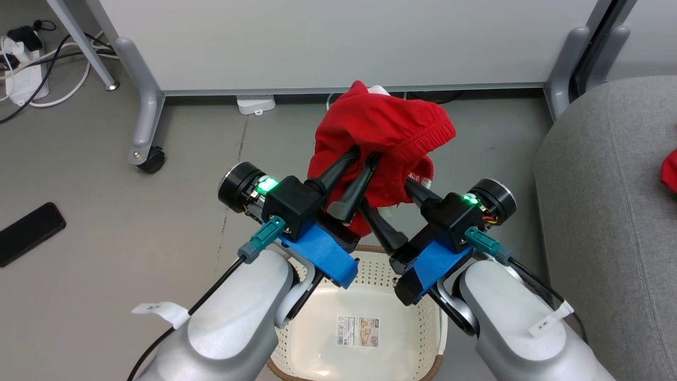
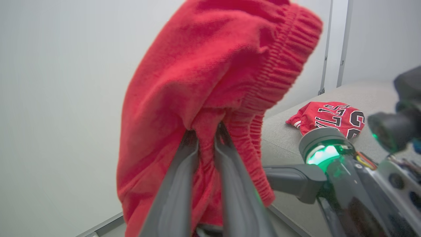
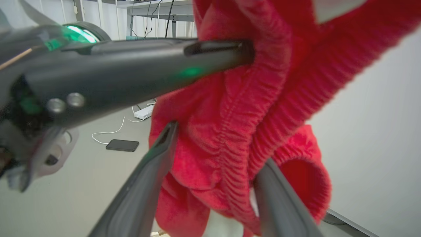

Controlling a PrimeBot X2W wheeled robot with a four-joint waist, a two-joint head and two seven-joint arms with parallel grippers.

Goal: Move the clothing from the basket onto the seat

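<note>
The red shorts (image 1: 381, 127) hang bunched in the air above the basket (image 1: 370, 270), a cream perforated tub whose inside shows a label. My left gripper (image 1: 366, 157) is shut on a fold of the shorts (image 2: 210, 82), with its fingertips (image 2: 194, 138) pinching the cloth. My right gripper (image 1: 386, 193) is open, and its fingers (image 3: 164, 148) stand wide apart on either side of the elastic waistband (image 3: 236, 131). The red jersey (image 2: 329, 118) with black lettering lies on the seat (image 2: 286, 138), a grey sofa at the right (image 1: 608, 185).
A white panel (image 1: 338, 42) on castor legs (image 1: 152, 159) stands just behind the shorts. A black phone (image 1: 29, 233) lies on the grey floor at the left. A power strip with cables (image 1: 21, 69) sits at the far left.
</note>
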